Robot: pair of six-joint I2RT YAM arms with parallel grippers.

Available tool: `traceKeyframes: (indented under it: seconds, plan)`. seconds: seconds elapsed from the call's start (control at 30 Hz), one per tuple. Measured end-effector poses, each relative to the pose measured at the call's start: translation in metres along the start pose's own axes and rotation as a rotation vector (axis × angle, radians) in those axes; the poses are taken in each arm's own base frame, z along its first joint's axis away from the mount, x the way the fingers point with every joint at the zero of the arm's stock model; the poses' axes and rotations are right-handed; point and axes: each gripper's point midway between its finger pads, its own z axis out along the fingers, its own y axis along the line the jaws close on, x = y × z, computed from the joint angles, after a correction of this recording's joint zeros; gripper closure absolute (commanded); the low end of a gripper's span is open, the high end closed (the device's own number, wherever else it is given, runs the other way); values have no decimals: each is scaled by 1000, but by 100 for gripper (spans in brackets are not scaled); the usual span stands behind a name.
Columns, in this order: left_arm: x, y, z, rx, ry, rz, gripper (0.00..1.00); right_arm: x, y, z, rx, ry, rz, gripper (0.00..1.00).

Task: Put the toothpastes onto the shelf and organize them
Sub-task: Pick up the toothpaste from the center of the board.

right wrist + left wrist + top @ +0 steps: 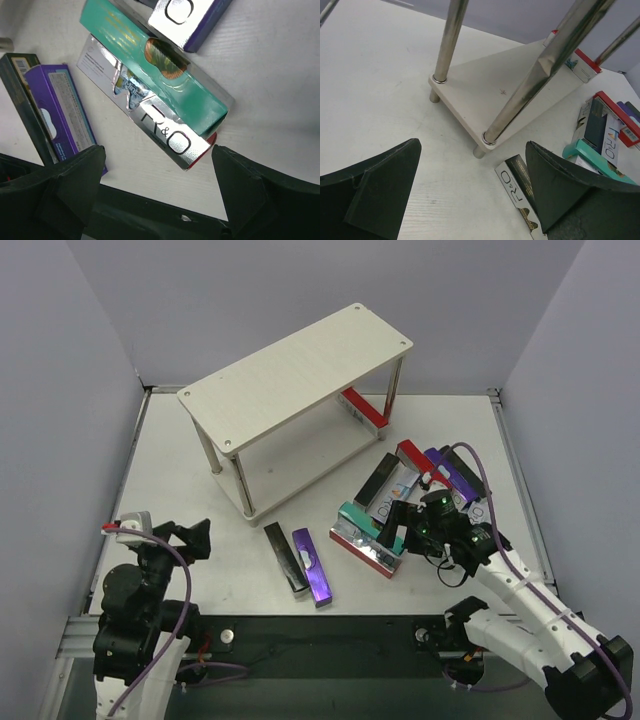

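Observation:
The pale wood shelf (300, 375) stands at the back centre, with one red toothpaste carton (362, 408) on its lower board. A black carton (284, 558) and a purple carton (312, 566) lie side by side on the table in front of it. Several more cartons are piled at the right, among them a teal one (362, 525). My right gripper (400, 525) is open and empty. It hovers over the near end of the teal carton (170, 75) and the silver-faced carton (150, 122) beside it. My left gripper (190, 538) is open and empty at the near left, apart from the cartons.
The left wrist view shows the shelf's lower board (485, 95), its metal legs (447, 42) and the black carton (520, 192) beside the right finger. The dark table edge (150, 215) lies just below the right gripper. Grey walls close in the table.

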Motion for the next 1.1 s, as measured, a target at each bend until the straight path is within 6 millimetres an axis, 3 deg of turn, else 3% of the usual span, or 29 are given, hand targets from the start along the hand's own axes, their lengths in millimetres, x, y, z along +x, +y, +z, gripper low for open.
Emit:
traceKeyframes:
  seconds: [0.13, 0.37, 0.5, 0.67, 0.87, 1.0, 1.1]
  plan:
    - [1, -16, 0, 96, 7, 27, 3, 21, -2, 3, 32, 51, -24, 8]
    - [-2, -63, -7, 375, 14, 109, 3, 26, -3, 5, 76, 48, -41, 9]
    - [0, -87, -3, 520, 40, 162, 3, 11, -10, 0, 122, -33, -41, 8]
    - [-1, -102, 3, 619, 36, 206, 3, -20, -12, -19, 144, -187, -52, 8]
    - [8, -120, 22, 702, 126, 226, 3, -41, -15, -33, 176, -285, -77, 8]
    - [13, -157, 40, 808, 245, 276, 3, -50, -18, -45, 176, -347, -77, 8]
    - [22, -205, 40, 937, 282, 391, 3, -56, -20, -55, 169, -402, -69, 8]
